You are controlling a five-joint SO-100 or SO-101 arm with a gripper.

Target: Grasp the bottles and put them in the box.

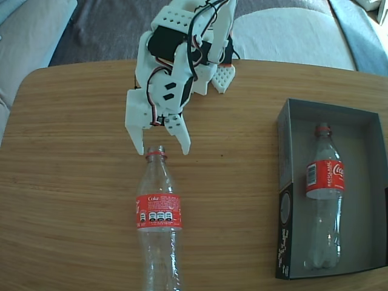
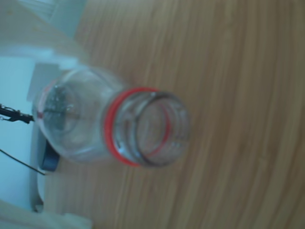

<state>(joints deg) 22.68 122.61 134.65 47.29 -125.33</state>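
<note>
1. Nearest the wrist camera, a clear, capless bottle (image 2: 119,129) shows its open mouth and red neck ring, blurred.
2. In the fixed view this bottle (image 1: 157,212) lies on the wooden table (image 1: 66,182), base at the near edge, neck toward the arm.
3. The white arm reaches from the far edge, bent downward.
4. Its gripper (image 1: 162,147) is part open, holding nothing, fingertips flanking the bottle mouth.
5. Near the right edge, the box (image 1: 286,200) holds a second bottle (image 1: 324,200) lying flat.

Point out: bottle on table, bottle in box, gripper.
bottle on table (image 1: 159,211), fixed view, red label.
bottle in box (image 1: 324,178), fixed view, red label.
gripper (image 1: 162,149), fixed view, between fingertips.
</note>
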